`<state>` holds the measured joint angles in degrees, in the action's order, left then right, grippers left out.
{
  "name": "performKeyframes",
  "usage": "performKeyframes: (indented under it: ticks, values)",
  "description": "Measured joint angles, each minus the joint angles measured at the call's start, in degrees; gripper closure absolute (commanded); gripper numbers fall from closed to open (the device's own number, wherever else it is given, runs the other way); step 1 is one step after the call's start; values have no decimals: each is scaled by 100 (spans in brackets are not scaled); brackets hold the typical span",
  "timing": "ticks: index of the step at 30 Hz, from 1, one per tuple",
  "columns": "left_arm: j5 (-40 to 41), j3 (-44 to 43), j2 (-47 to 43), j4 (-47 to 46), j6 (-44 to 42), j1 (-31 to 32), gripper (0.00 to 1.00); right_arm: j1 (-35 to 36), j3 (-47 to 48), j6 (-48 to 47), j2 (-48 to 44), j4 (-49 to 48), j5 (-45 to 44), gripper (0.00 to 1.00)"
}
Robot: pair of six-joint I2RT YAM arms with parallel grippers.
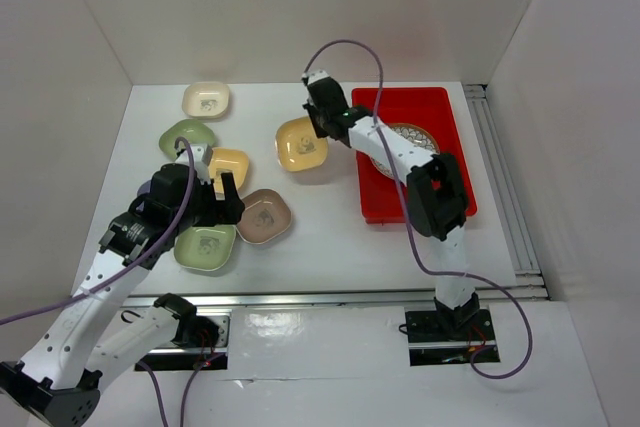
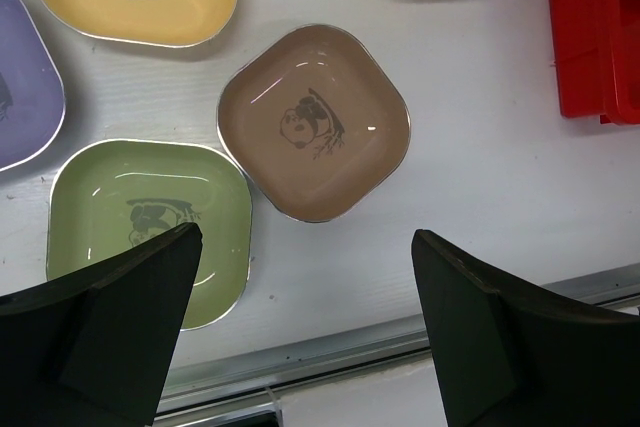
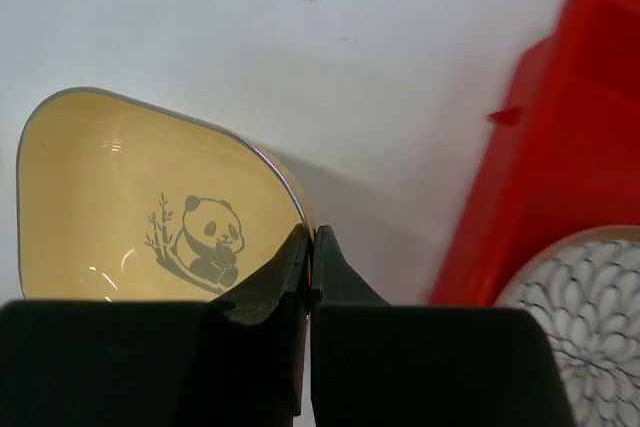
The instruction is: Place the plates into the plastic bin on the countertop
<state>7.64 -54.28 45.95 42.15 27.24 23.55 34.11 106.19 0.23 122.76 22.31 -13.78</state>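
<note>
My right gripper (image 1: 322,129) is shut on the right rim of a yellow plate (image 1: 299,144), just left of the red plastic bin (image 1: 440,107). In the right wrist view the jaws (image 3: 312,243) pinch the rim of that plate (image 3: 130,197), with a shadow under the gripped edge. A round petal-patterned plate (image 1: 405,142) lies in the bin. My left gripper (image 1: 226,197) is open and empty above the dusty pink plate (image 2: 313,122) and a green plate (image 2: 140,212).
On the white countertop (image 1: 330,227) also lie a cream plate (image 1: 206,99), another green plate (image 1: 187,137), a second yellow plate (image 1: 228,167) and a lavender plate (image 2: 20,77), half hidden under my left arm. A metal rail (image 1: 340,297) runs along the near edge.
</note>
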Motion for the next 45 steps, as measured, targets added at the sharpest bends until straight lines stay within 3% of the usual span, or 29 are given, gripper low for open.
performKeyframes:
  ticks: [4, 11, 15, 25, 37, 38, 41, 43, 45]
  values:
    - [0, 0, -2, -2, 0, 0, 0, -455, -122, 105, -503, -4, -273, 100]
    - [-9, 31, -7, -28, 0, 0, 0, -2343, -1499, 437, -1731, -341, -313, 100]
    - [-15, 31, -7, -37, -2, 0, 0, -3143, -2214, 623, -1956, -413, 7, 100]
    - [-55, 31, -7, -48, -2, 0, 0, -3460, -2868, 809, -1945, -651, 704, 100]
    - [-94, 31, -7, -50, -2, 0, 0, -3464, -2896, 916, -1945, -774, 1038, 100]
    - [-94, 31, -7, -50, -2, 0, 0, -3464, -2896, 916, -1945, -774, 1038, 98]
    - [-94, 31, -7, -50, -2, 0, 0, -3464, -2896, 944, -1945, -774, 1038, 32]
    - [-94, 31, -7, -50, -2, 0, 0, -3464, -2896, 949, -1945, -776, 1016, 24]
    - [-94, 31, -7, -50, -2, 0, 0, -3462, -2896, 968, -1945, -776, 1003, 7]
